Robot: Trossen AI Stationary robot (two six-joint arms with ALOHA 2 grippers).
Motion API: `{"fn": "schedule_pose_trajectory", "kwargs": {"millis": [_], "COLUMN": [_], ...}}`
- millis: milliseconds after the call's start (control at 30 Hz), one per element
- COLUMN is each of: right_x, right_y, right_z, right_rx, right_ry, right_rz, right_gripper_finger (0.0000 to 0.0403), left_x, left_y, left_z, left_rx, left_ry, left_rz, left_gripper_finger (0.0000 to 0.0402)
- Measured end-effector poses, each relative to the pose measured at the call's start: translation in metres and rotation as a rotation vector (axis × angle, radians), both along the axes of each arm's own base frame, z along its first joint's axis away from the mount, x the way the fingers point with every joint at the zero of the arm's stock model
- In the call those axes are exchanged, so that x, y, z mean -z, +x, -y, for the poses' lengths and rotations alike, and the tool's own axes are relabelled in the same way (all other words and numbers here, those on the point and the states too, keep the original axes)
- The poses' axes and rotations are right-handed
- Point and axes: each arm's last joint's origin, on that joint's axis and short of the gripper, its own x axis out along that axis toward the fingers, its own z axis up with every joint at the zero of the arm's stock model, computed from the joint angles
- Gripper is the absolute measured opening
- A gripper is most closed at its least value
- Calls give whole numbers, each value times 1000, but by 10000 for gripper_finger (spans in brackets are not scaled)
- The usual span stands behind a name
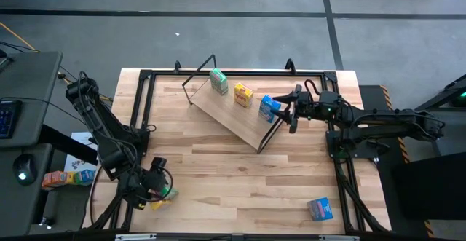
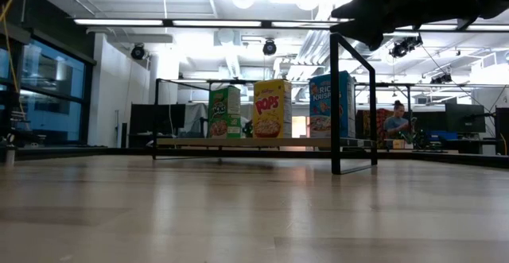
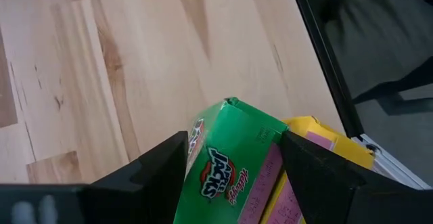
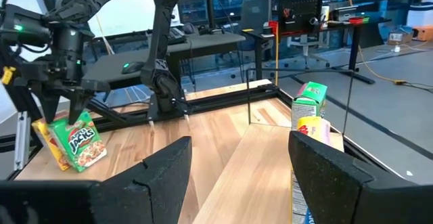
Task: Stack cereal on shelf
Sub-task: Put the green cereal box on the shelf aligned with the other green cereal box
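The shelf (image 1: 233, 121), a light wood board on black wire legs, stands slantwise at the table's far middle. A green (image 1: 218, 81), a yellow (image 1: 243, 94) and a blue cereal box (image 1: 269, 108) stand upright on it in a row. My right gripper (image 1: 290, 113) hovers open and level just right of the blue box. At the near left corner a green box (image 3: 230, 163) leans tilted against a yellow box (image 3: 318, 132). My left gripper (image 3: 233, 143) is open, its fingers on either side of that green box. Another blue box (image 1: 320, 209) lies at the near right. My left gripper stands astride the green box's upper end (image 3: 226, 112), coming from above at a slant. The box fills the gap between the fingers. I cannot tell whether they touch its sides. The box's lower end stays on the table.
Black frame rails (image 1: 142, 117) run along the table's left, far and right edges. More small boxes (image 1: 69, 175) lie off the table at the left. A person (image 2: 395, 120) sits in the room far behind. Bare wood lies at the table's near middle.
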Motion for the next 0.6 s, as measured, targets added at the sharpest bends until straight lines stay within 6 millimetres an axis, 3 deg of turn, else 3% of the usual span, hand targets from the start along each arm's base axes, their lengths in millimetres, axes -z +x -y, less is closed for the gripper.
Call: {"fn": "schedule_pose_trajectory", "kwargs": {"millis": [600], "right_x": [0], "right_y": [0], "right_z": [0], "right_rx": [3], "right_ry": [1], "right_rz": [-3], "right_gripper_finger": [240], "left_x": [1], "left_y": [12], "left_z": [-17], "left_rx": [-84], "left_ry": [184], "left_rz": [112], "left_gripper_finger": [227]}}
